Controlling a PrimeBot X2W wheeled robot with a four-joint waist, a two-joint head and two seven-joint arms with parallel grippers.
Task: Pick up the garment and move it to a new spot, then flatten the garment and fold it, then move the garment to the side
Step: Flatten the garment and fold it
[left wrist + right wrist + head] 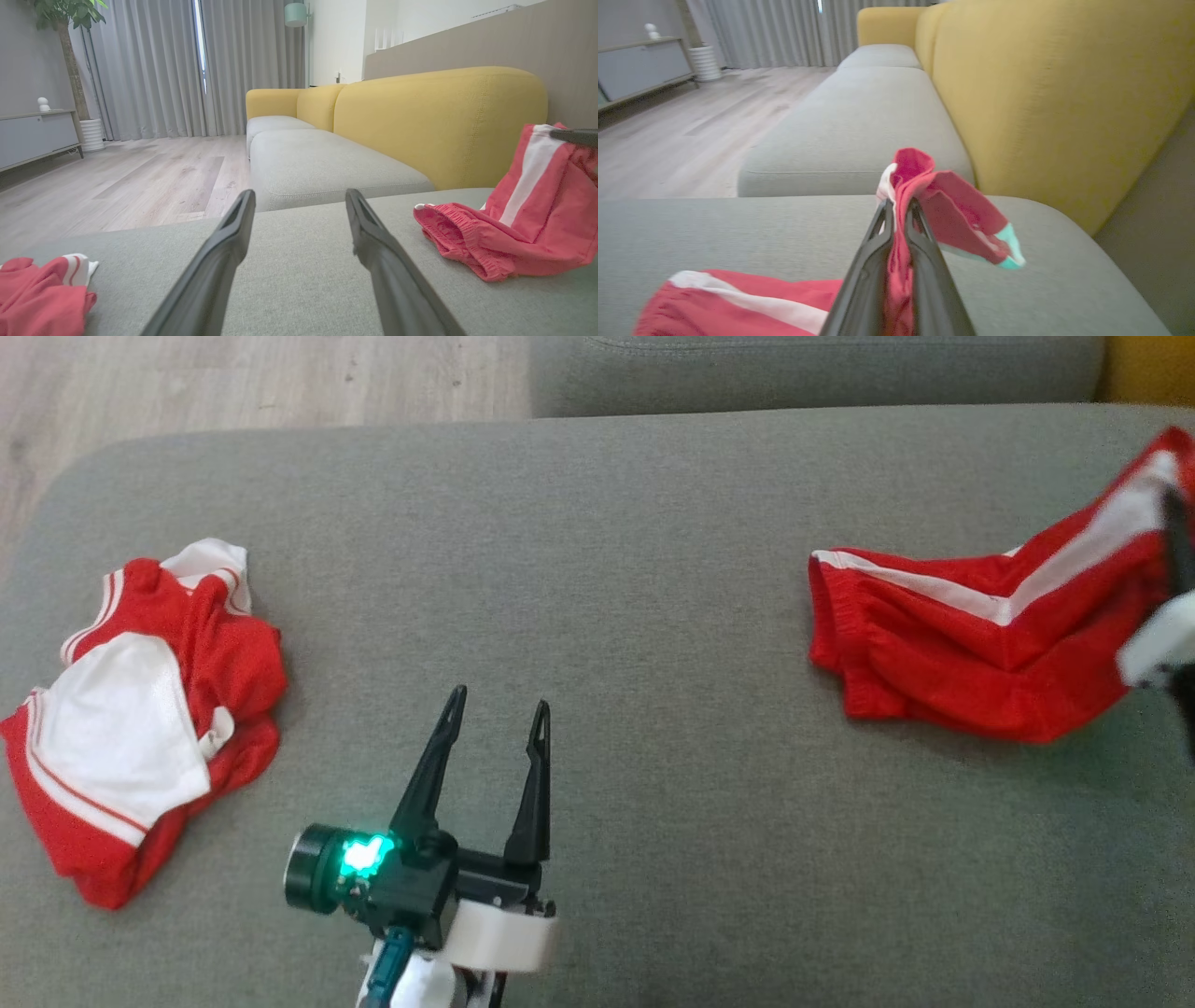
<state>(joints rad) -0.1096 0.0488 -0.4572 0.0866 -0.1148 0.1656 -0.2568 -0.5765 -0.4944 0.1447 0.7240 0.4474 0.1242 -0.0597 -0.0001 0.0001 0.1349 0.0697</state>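
Step in hand: pick-up, judged 1st stage. R gripper (896, 207) jaws clamped on an edge of the red shorts (952, 653). That corner is held up; the rest lies on the grey cushion (597, 523), robot's right. L gripper (498, 705) jaws apart, nothing held, over mid-cushion. Next move: full lift reqd, then carry to a free spot w/o dragging.

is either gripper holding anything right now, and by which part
The right gripper pinches the red shorts by a bunched edge at their raised end; the left gripper holds nothing.
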